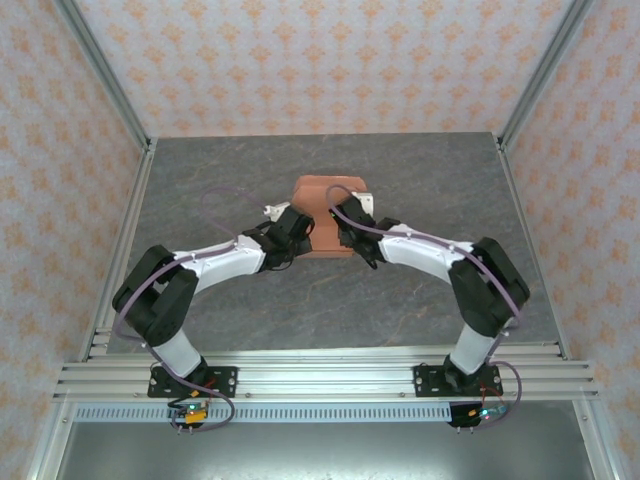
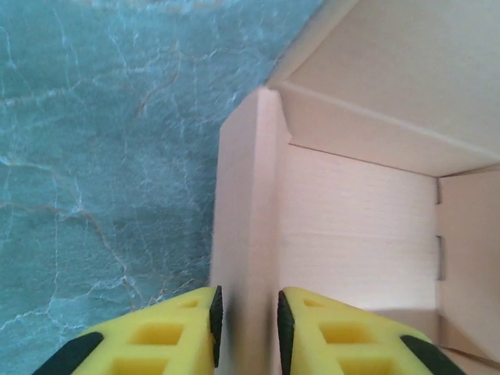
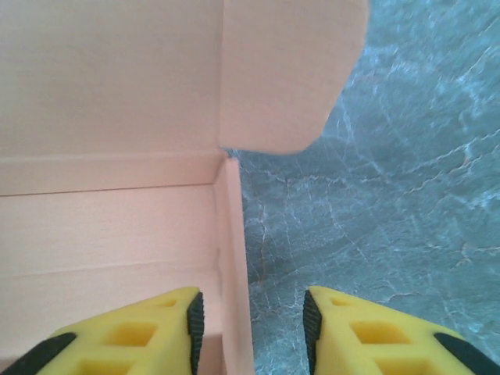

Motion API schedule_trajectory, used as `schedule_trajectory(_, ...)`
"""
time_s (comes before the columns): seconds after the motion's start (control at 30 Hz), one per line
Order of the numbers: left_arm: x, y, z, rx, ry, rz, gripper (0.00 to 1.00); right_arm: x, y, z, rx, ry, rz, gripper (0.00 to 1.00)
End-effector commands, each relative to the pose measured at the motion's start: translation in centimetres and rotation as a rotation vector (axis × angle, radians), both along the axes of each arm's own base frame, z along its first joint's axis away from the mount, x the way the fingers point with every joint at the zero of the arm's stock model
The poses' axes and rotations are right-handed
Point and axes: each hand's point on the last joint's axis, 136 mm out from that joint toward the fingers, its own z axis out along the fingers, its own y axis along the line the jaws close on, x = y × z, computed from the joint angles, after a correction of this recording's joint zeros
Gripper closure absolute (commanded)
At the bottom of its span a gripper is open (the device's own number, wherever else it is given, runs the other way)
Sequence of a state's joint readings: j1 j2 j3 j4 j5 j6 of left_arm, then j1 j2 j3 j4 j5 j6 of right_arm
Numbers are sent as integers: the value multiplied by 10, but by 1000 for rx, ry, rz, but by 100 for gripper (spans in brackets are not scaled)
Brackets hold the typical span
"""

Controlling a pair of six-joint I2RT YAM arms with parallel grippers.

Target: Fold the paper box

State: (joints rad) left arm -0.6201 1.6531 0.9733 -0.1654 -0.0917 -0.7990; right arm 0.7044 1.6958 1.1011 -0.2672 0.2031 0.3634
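Note:
The paper box (image 1: 322,190) is a salmon-orange cardboard tray with raised walls, at the middle of the grey marbled table. My left gripper (image 1: 303,230) is at its left side and my right gripper (image 1: 342,216) at its right side. In the left wrist view the box's left wall (image 2: 248,234) stands upright between the yellow fingers of the left gripper (image 2: 250,322), whose jaws are slightly apart around it. In the right wrist view the right gripper (image 3: 251,324) is open astride the right wall (image 3: 233,258), which is close to the inner pad. A rounded flap (image 3: 289,70) sticks up beyond it.
The table (image 1: 420,190) is ringed by aluminium rails (image 1: 320,380) and patterned walls. Both arms arch inward from their bases at the near edge. Bare tabletop lies to the left (image 2: 101,156) and right (image 3: 391,195) of the box.

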Motion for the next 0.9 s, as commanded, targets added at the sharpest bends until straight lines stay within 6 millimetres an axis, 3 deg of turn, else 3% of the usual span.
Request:
schedule_trajectory(0.0,-1,6,14,22,-53,-10,67,0,-4,25,73,-58,-4,57)
schedule_trajectory(0.27,-6,11,39,10,-132,-62,57,0,-34,53,152,-153,-3,56)
schedule_trajectory(0.33,-7,15,51,-11,-182,-105,54,0,-29,57,204,-171,126,59)
schedule_trajectory(0.43,-3,24,71,-122,-279,-144,40,0,-26,58,271,-167,282,58)
schedule_trajectory(0.5,3,32,78,-126,-293,-165,36,5,-24,62,331,-157,342,57)
schedule_trajectory(0.67,13,33,80,-49,-262,-227,37,21,-8,67,363,-179,452,52)
schedule_trajectory(0.87,24,43,89,61,-309,-239,35,40,-6,64,280,-201,485,48)
